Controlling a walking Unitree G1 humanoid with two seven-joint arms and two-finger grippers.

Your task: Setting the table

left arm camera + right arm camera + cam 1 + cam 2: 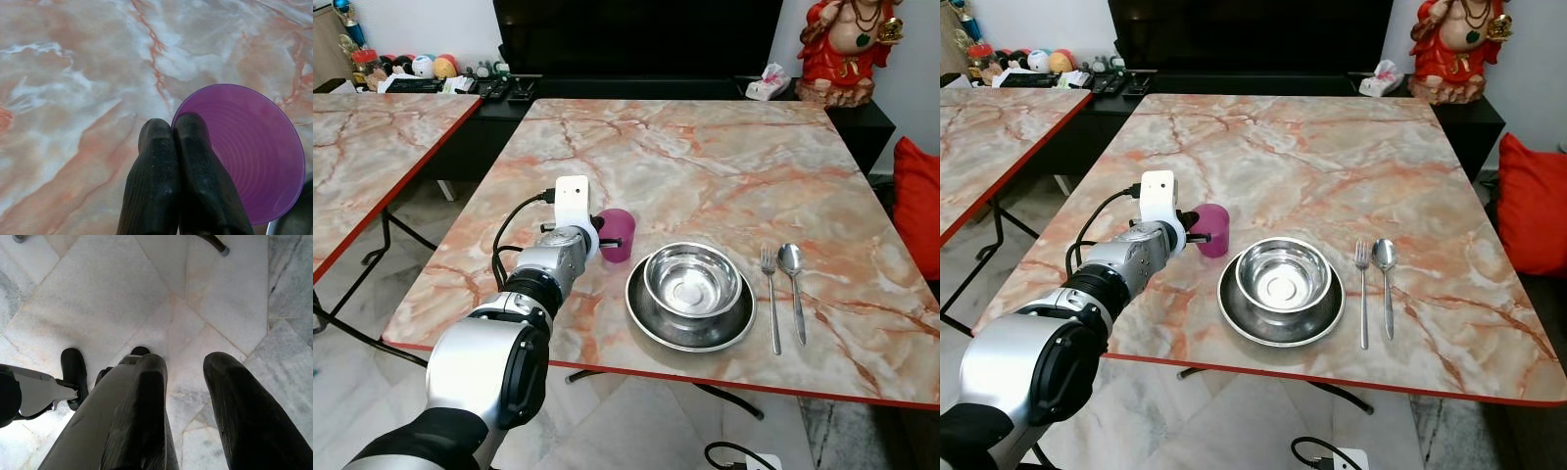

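**Place setting nearly complete, cup going down at the left**

At the left of the setting, the left claw [173, 147] has its two black fingers pressed together on the near rim of the purple cup [617, 235], pinching the wall between them. The cup stands upright on the marble desk [724, 157], just beside the steel plate [690, 318], and appears to rest on the surface, though the claw has not let go.

In the middle, the steel bowl [692, 279] sits inside the plate, centred and empty. To the right of the plate lie the fork [771, 304] and then the spoon [792, 289], side by side and parallel, handles toward the desk's near edge.

The right claw [186, 396] hangs idle over the tiled floor [112, 289], fingers apart and holding nothing.

By my reading, plate, bowl and cutlery are placed; what remains is to release the cup and draw the arm back without tipping it. No other tableware waits on this desk.
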